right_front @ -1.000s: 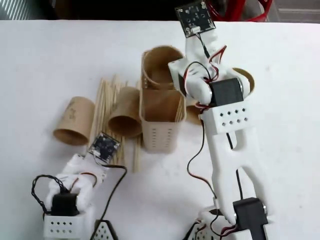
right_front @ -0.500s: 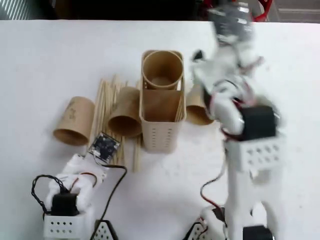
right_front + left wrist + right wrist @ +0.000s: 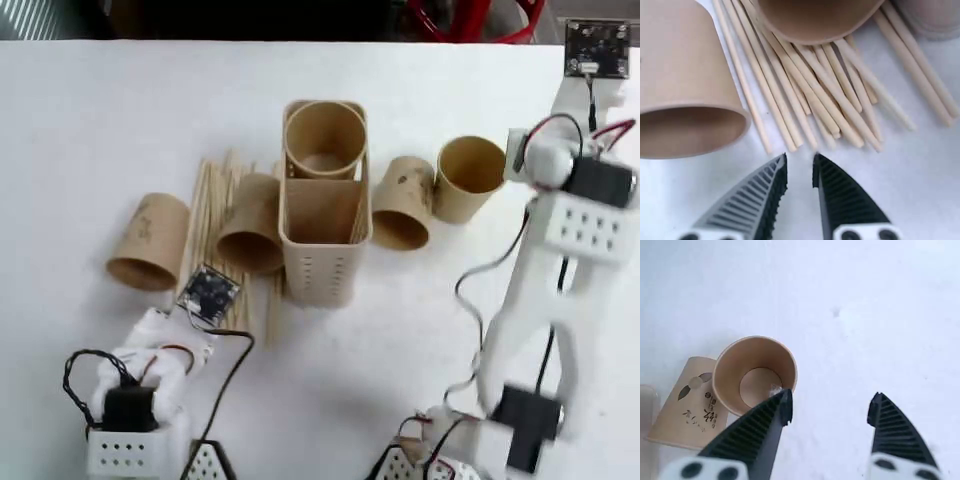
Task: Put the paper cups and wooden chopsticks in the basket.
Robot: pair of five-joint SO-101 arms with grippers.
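Note:
The pale slotted basket (image 3: 322, 262) stands mid-table with one paper cup (image 3: 325, 140) upright in its far end. Two more cups (image 3: 150, 243) (image 3: 250, 235) lie left of it, one on a spread of wooden chopsticks (image 3: 213, 195), the other beside them. To its right lies another cup (image 3: 403, 203), with a further cup (image 3: 468, 178) beside it. My right gripper (image 3: 830, 402) hangs open and empty, to the right of that open-mouthed cup (image 3: 755, 375) and the printed cup (image 3: 687, 405). My left gripper (image 3: 799, 161) is almost shut, empty, just short of the chopstick ends (image 3: 835, 115) and beside a cup (image 3: 685, 95).
The right arm (image 3: 555, 240) stretches along the table's right side. The left arm (image 3: 140, 385) sits folded at the near left corner. Bare white tabletop (image 3: 90, 110) lies at the far left and in front of the basket.
The right arm has swung from over the basket's far end out to the right side, uncovering the two cups there. The left arm has not moved.

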